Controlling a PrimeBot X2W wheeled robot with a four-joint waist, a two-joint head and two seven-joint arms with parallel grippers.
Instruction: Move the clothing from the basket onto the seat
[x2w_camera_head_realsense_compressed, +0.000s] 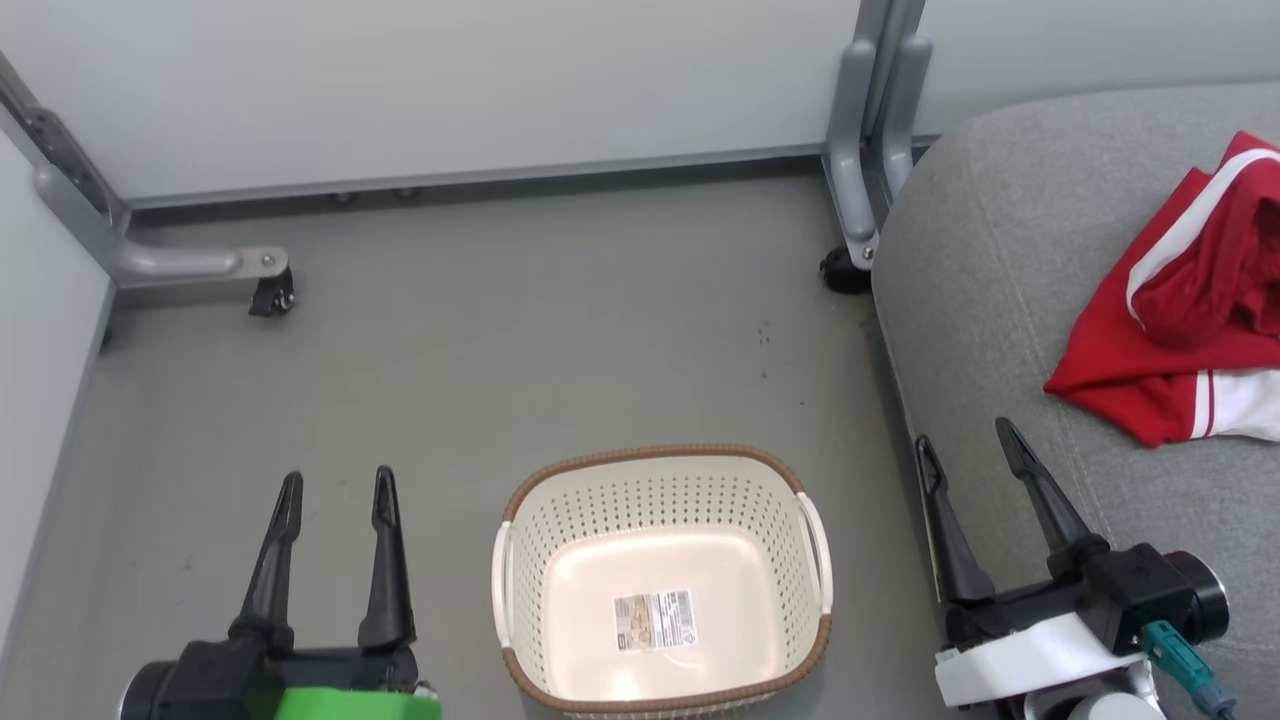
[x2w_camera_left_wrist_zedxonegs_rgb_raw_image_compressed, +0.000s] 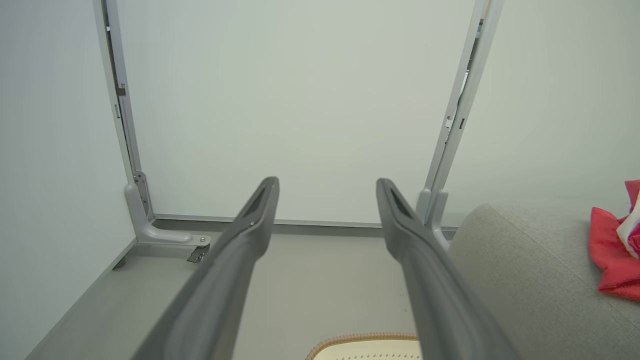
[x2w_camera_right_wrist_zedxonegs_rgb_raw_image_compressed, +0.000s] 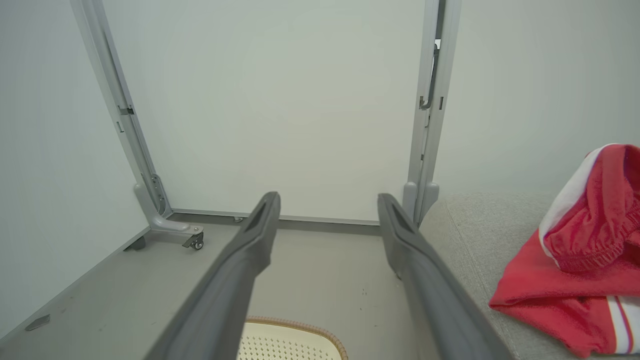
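Note:
The cream basket (x2w_camera_head_realsense_compressed: 520, 560) with a brown rim stands on the floor, holding nothing but a paper label (x2w_camera_head_realsense_compressed: 653, 620). Red clothing (x2w_camera_head_realsense_compressed: 1160, 340) with white stripes lies bunched on the grey seat (x2w_camera_head_realsense_compressed: 990, 300) at the right; the same clothing (x2w_camera_right_wrist_zedxonegs_rgb_raw_image_compressed: 575, 280) appears in the right wrist view on the seat (x2w_camera_right_wrist_zedxonegs_rgb_raw_image_compressed: 480, 225), and its edge (x2w_camera_left_wrist_zedxonegs_rgb_raw_image_compressed: 610, 250) in the left wrist view. My left gripper (x2w_camera_head_realsense_compressed: 335, 497) is open, left of the basket. My right gripper (x2w_camera_head_realsense_compressed: 965, 445) is open over the seat's front edge, left of the clothing. Nothing is between either pair of fingers.
Pale partition panels on grey metal legs with castors (x2w_camera_head_realsense_compressed: 270, 295) (x2w_camera_head_realsense_compressed: 845, 270) close off the back and left. Grey floor (x2w_camera_head_realsense_compressed: 500, 330) lies between them and the basket. The basket's rim (x2w_camera_right_wrist_zedxonegs_rgb_raw_image_compressed: 295, 327) (x2w_camera_left_wrist_zedxonegs_rgb_raw_image_compressed: 360, 340) shows low in both wrist views.

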